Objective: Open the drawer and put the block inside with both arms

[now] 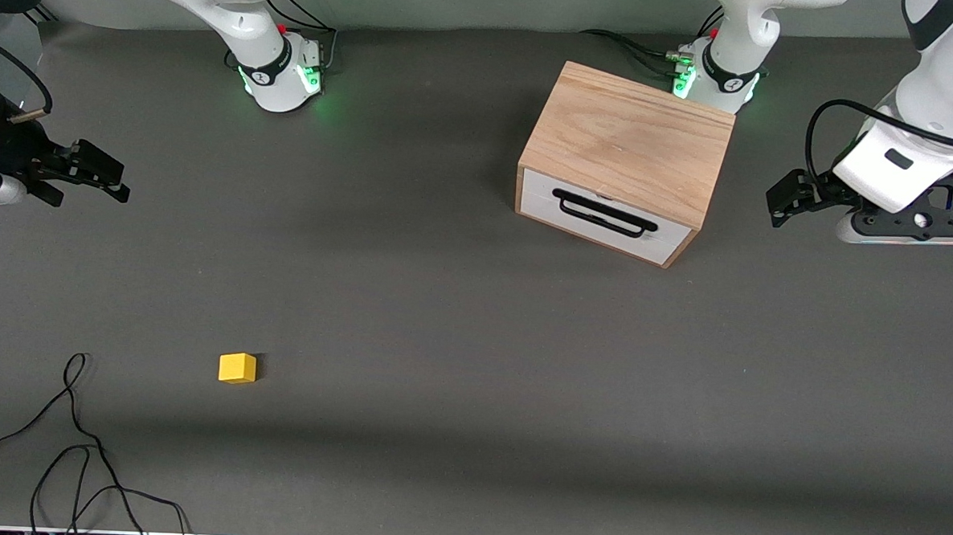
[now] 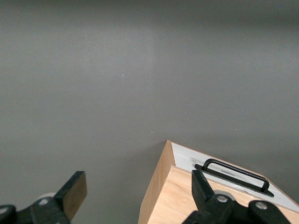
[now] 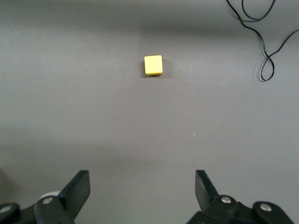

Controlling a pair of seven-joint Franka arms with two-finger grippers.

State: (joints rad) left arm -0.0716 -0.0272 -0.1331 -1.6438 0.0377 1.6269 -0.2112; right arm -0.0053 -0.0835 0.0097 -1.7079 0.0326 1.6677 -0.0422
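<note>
The light oak box [image 1: 631,137] stands toward the left arm's end of the table, close to that arm's base. Its white-fronted drawer [image 1: 603,218] is closed, with the black bar handle [image 1: 605,213] across it. The box corner and handle also show in the left wrist view [image 2: 233,169]. The yellow block [image 1: 237,367] lies on the table toward the right arm's end, nearer the front camera, and shows in the right wrist view [image 3: 153,65]. My left gripper [image 1: 781,202] is open and empty, beside the box. My right gripper [image 1: 106,177] is open and empty at the table's right-arm end.
A loose black cable [image 1: 75,443] lies on the grey table [image 1: 442,314] near the front edge, close to the block; it also shows in the right wrist view [image 3: 264,42]. Both arm bases [image 1: 284,70] with green lights stand along the back.
</note>
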